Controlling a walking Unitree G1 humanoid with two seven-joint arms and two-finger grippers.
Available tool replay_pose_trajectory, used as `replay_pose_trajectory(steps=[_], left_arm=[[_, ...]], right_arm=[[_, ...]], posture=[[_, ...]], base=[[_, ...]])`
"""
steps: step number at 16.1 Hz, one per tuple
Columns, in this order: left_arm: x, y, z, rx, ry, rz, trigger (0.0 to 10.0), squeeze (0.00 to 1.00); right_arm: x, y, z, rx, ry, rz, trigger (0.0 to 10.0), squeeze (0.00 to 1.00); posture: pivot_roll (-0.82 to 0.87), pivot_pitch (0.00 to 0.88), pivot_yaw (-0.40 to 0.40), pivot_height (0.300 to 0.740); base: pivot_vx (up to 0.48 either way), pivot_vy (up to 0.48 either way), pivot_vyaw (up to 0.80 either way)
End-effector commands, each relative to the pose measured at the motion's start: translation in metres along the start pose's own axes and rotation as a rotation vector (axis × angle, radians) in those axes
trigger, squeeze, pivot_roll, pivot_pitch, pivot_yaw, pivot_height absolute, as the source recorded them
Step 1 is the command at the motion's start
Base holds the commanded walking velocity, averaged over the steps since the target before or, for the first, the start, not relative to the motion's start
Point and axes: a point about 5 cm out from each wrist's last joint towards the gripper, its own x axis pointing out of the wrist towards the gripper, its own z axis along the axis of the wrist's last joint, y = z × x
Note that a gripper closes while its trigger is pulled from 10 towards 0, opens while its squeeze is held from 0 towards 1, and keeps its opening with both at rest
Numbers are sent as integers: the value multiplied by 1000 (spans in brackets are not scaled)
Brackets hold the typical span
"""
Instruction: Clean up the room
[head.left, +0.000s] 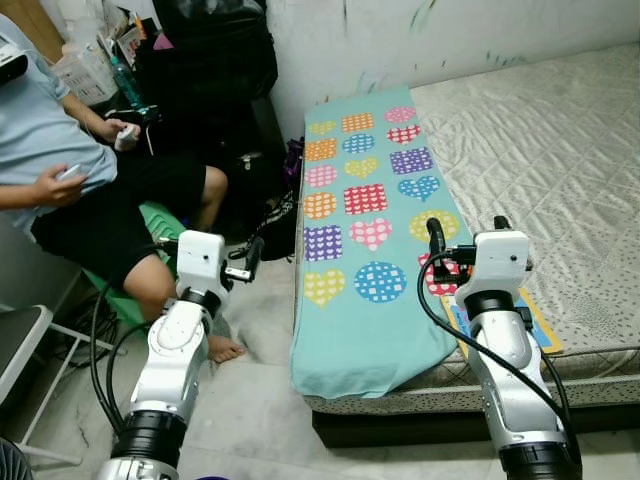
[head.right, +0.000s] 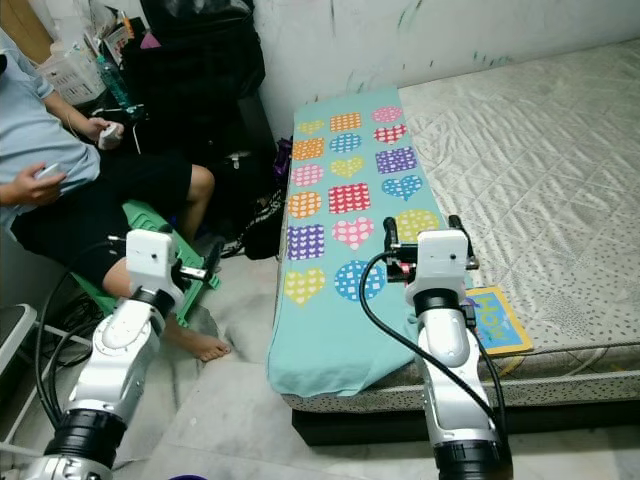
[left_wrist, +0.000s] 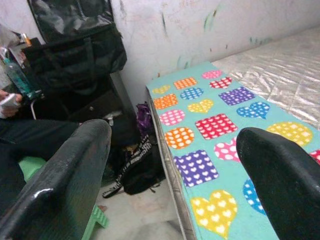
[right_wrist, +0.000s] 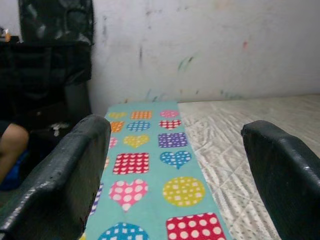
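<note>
A teal blanket (head.left: 365, 220) printed with colourful dotted hearts lies spread along the left edge of a bare quilted mattress (head.left: 540, 150), its near end hanging over the bed's front. A yellow and blue book (head.right: 495, 320) lies on the mattress by the blanket's near right corner. My right gripper (head.left: 468, 232) is open over the blanket's near right part, with nothing between its fingers. My left gripper (head.left: 250, 262) is open and empty, held over the floor gap left of the bed.
A person (head.left: 60, 170) sits at the left on a green stool (head.left: 160, 225), legs reaching toward the bed, a bare foot (head.left: 225, 348) on the floor. Black bags (head.left: 215, 60) stand against the wall. A dark strapped bag (left_wrist: 142, 172) lies beside the bed. White chair (head.left: 25, 340) near left.
</note>
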Motion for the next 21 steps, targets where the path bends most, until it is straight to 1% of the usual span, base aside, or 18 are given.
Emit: replay_pose_trajectory(steps=[1,2,3,5,6,7,8,9,10,11,12,13,15,16,18,19,21], left_arm=[[-6,9,-4,12,9,46,10000,0],[-7,11,-4,11,5,58,10000,0],[-14,17,-7,8,3,107,10000,0],[-26,26,-12,8,11,170,10000,0],[-44,35,-18,10,19,245,10000,0],[-48,35,-19,11,20,260,10000,0],[-57,39,-21,11,26,296,10000,0],[-66,42,-23,11,33,335,10000,0],[-71,43,-24,13,36,355,10000,0],[-75,45,-24,18,40,370,10000,0],[-78,51,-21,35,34,399,10000,0],[-78,54,-19,42,30,414,10000,0],[-77,57,-16,40,31,423,10000,0],[-77,58,-18,30,37,418,10000,0],[-75,54,-21,0,47,402,10000,0],[-76,53,-22,-10,49,403,10000,0],[-78,49,-28,-39,71,399,10000,0]], right_arm=[[6,18,4,18,-10,80,10000,0],[7,21,4,18,-10,95,10000,0],[10,29,6,18,-10,155,10000,0],[14,40,5,20,1,226,10000,0],[18,51,4,23,13,303,10000,0],[19,53,4,24,14,319,10000,0],[21,59,4,27,16,352,10000,0],[24,68,4,33,18,387,10000,0],[26,72,5,38,16,406,10000,0],[28,77,7,41,9,421,10000,0],[33,84,13,51,-9,431,10000,0],[36,86,15,53,-16,431,10000,0],[39,86,15,44,-22,424,10000,0],[40,83,14,43,-25,408,10000,0],[36,68,6,35,-2,360,10000,0],[34,63,2,30,13,344,10000,0],[27,57,-4,23,37,329,10000,0]], posture=[[-272,0,174,740],[-272,0,174,740],[-226,0,119,740],[-180,0,67,740],[-125,0,10,740],[-106,0,-8,740],[-80,0,-30,740],[-60,0,-44,740],[-44,0,-53,740],[-23,0,-61,740],[-6,0,-65,740],[11,0,-62,740],[-2,0,-57,740],[-28,0,-49,740],[-41,0,-43,740],[-56,0,-45,740],[-87,0,-42,740]], base=[[0,0,0],[0,0,0],[0,0,0],[0,0,0],[0,0,0],[0,0,0],[0,0,0],[0,0,0],[0,0,0],[0,0,0],[0,0,0],[0,0,0],[0,0,0],[0,0,0],[0,0,0],[0,0,0],[0,0,-800]])
